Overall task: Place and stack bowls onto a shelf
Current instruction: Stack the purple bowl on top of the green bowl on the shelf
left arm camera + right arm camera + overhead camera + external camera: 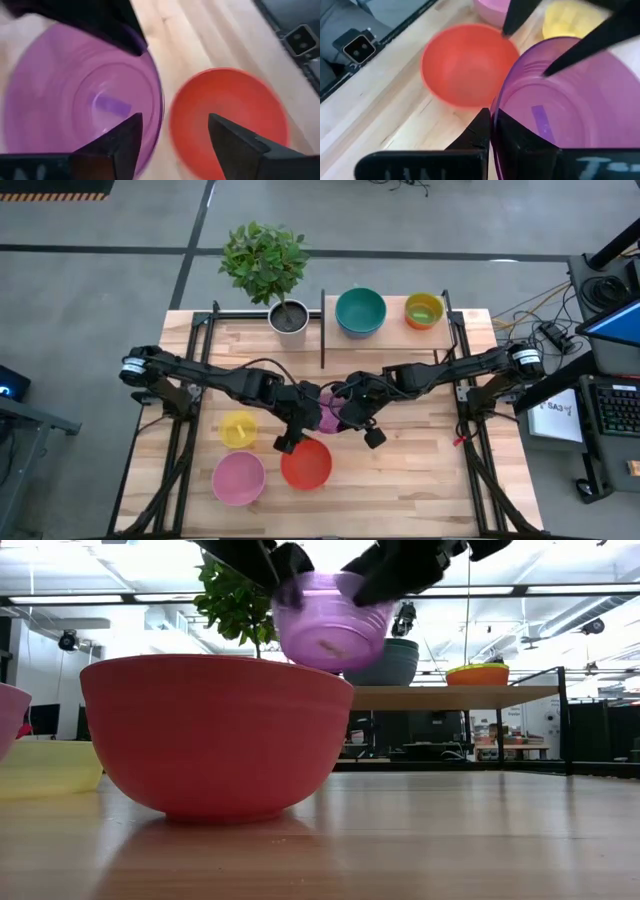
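Observation:
The purple bowl (328, 414) hangs in the air between my two grippers, behind the red bowl (306, 464). My right gripper (492, 114) is shut on its rim. My left gripper (175, 120) is open at the opposite side, one finger over the bowl's inside and one outside the rim; whether it touches the bowl I cannot tell. The yellow bowl (238, 428) and pink bowl (238, 477) sit on the table. On the shelf (395, 322) stand the teal bowl (360, 311) and the orange bowl (424, 311) with the lime green one inside. No blue bowl shows. My right gripper pinches the purple bowl's rim (496, 102) on the side toward the table's right, one finger inside the bowl and one outside. The fingers slant down from the right. The bowl (330, 620) is lifted clear of the table and tilted.
A potted plant (288, 316) stands at the far edge, left of the shelf. The red bowl (215, 735) sits on its base in front of the lifted bowl. Black frame posts run along the table's left and right sides. Bare planks lie to the right of the red bowl.

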`<act>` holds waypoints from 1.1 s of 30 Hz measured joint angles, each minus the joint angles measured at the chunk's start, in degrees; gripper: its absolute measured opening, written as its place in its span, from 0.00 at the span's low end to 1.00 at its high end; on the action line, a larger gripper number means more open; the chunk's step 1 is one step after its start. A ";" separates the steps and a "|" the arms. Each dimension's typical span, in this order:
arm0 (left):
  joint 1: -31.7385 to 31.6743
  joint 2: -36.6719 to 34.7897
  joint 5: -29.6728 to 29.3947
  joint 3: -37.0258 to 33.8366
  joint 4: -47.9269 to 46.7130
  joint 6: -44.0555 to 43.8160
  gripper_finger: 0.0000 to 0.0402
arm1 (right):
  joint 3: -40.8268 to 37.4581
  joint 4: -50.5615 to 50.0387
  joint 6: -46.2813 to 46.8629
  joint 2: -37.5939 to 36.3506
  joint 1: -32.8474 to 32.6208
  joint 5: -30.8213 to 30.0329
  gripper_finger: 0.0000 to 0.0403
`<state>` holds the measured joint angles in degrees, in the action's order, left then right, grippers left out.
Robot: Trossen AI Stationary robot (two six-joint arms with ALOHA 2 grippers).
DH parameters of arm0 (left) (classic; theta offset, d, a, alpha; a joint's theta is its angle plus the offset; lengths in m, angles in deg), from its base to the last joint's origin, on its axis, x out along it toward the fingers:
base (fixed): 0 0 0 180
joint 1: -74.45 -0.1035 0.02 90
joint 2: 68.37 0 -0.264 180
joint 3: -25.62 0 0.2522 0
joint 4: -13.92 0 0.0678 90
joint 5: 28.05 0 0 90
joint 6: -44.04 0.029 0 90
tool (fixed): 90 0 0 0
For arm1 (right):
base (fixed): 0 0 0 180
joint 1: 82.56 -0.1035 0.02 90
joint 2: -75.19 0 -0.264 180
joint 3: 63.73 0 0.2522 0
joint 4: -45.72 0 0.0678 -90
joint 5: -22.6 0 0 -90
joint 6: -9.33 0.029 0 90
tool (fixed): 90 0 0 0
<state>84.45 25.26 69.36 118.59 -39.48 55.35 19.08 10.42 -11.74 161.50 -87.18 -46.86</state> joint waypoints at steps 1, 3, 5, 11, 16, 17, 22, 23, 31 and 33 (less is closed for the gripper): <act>0.00 0.00 -1.58 0.84 -1.29 0.00 0.53 | 0.00 -1.16 0.56 -0.25 0.13 -0.04 0.02; 0.02 0.01 -4.86 2.27 -3.72 0.30 0.53 | 0.00 -3.24 1.42 -0.76 0.36 -0.29 0.02; 0.00 0.04 -7.87 3.60 -5.50 1.09 0.54 | 0.00 -5.31 2.03 -1.39 0.51 -2.00 0.02; 0.02 -1.32 -14.64 4.65 -5.83 1.48 0.54 | -0.02 -14.25 3.64 -5.97 0.97 -12.79 0.02; 0.11 -3.87 -21.79 3.97 -4.65 -2.20 0.52 | -0.02 -20.20 5.16 -13.60 2.66 -21.08 0.02; 0.11 -4.21 -22.22 3.94 -4.28 -3.30 0.51 | -0.02 -20.97 5.40 -15.41 3.36 -23.33 0.02; 0.11 -5.89 -22.46 3.80 -2.83 -6.46 0.49 | -0.02 -23.43 7.53 -23.77 9.77 -32.90 0.02; 0.11 -5.95 -22.45 3.78 -2.85 -6.51 0.49 | -0.02 -23.79 7.86 -25.14 11.74 -33.90 0.02; 0.09 -5.82 -22.46 3.66 -2.29 -6.67 0.48 | -0.03 -27.75 9.78 -27.35 34.21 -35.19 0.02; 0.09 -5.79 -22.46 3.64 -2.30 -7.08 0.48 | -0.04 -28.82 9.96 -26.22 40.05 -34.48 0.02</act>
<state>84.54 19.46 46.90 122.23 -41.77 48.28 19.04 -18.40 -1.78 135.28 -47.12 -81.34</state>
